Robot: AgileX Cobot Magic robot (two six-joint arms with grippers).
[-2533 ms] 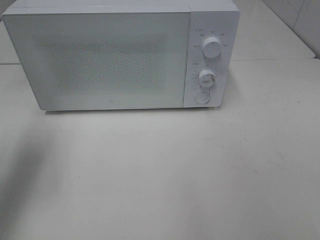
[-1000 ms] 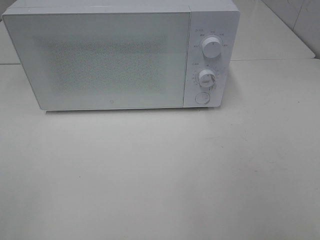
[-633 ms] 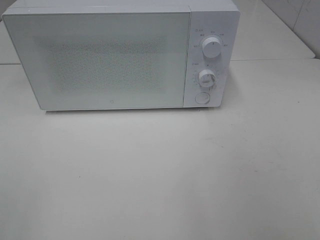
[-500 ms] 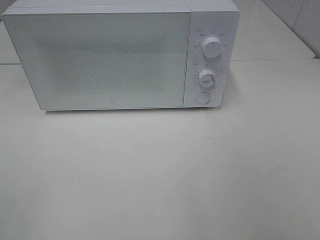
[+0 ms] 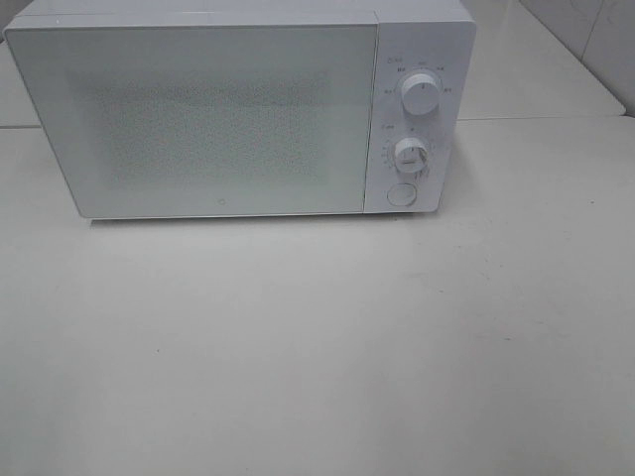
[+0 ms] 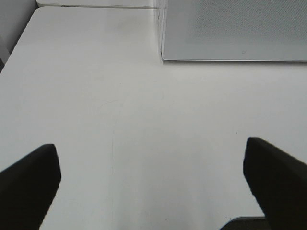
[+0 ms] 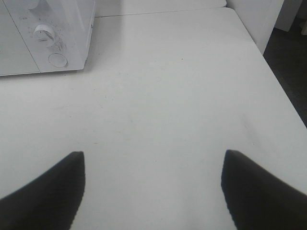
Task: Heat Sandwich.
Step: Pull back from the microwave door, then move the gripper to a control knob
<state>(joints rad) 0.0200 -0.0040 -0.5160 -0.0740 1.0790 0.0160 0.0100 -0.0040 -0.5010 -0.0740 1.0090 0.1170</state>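
Note:
The sandwich is out of view in every frame. A white microwave point(image 5: 218, 119) stands at the back of the table with its door closed; its frosted window shows nothing inside. Neither arm appears in the exterior high view. In the left wrist view my left gripper point(image 6: 153, 184) is open, its dark fingers point(image 6: 29, 187) wide apart over bare table, with the microwave's point(image 6: 235, 28) lower front corner ahead. My right gripper point(image 7: 153, 189) is also open and empty, above the table in front of the microwave's point(image 7: 43, 38) control panel.
The panel carries an upper knob point(image 5: 421, 94), a lower knob point(image 5: 410, 155) and a round button point(image 5: 400, 194). The pale table point(image 5: 317, 347) stretches in front of the oven. Its right edge point(image 7: 283, 81) drops off near the right arm; a wall stands beyond.
A dim shadow on the table's front left in the oldest frame is gone. The microwave and its knobs have not moved.

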